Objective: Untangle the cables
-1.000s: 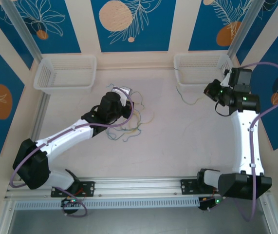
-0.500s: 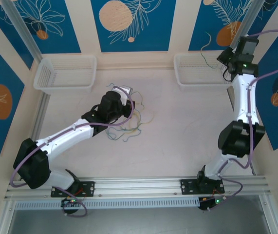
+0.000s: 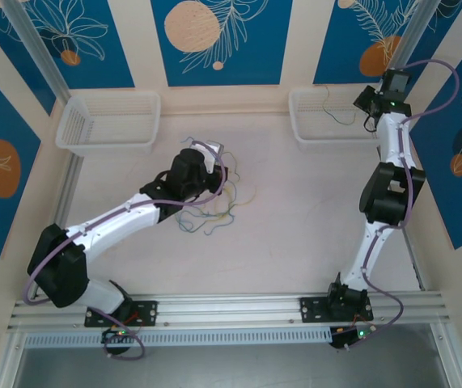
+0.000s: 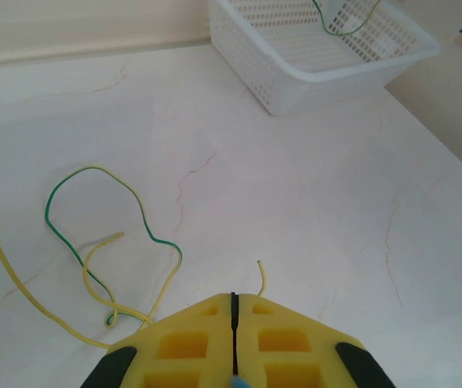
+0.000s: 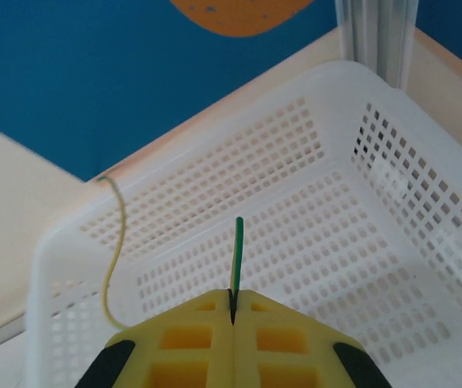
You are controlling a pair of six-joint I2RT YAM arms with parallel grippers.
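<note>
Both arms are built alike. The left arm [image 3: 109,222] and the right arm [image 3: 372,242] have smooth white plastic link shells set between chunky black joint housings [image 3: 57,271]. A thick purple cable [image 3: 27,284] runs along each arm and loops free past the joints. Small green indicator lights [image 3: 393,103] glow on the black wrist module and down by the black bases [image 3: 348,303]. Up close, the left gripper [image 4: 233,295] has two bright yellow moulded fingers [image 4: 184,346] with square recessed pockets in their faces. A thin dark seam runs between them, and rounded black pieces [image 4: 109,368] sit at the outer corners. The right gripper [image 5: 232,293] looks just the same.
</note>
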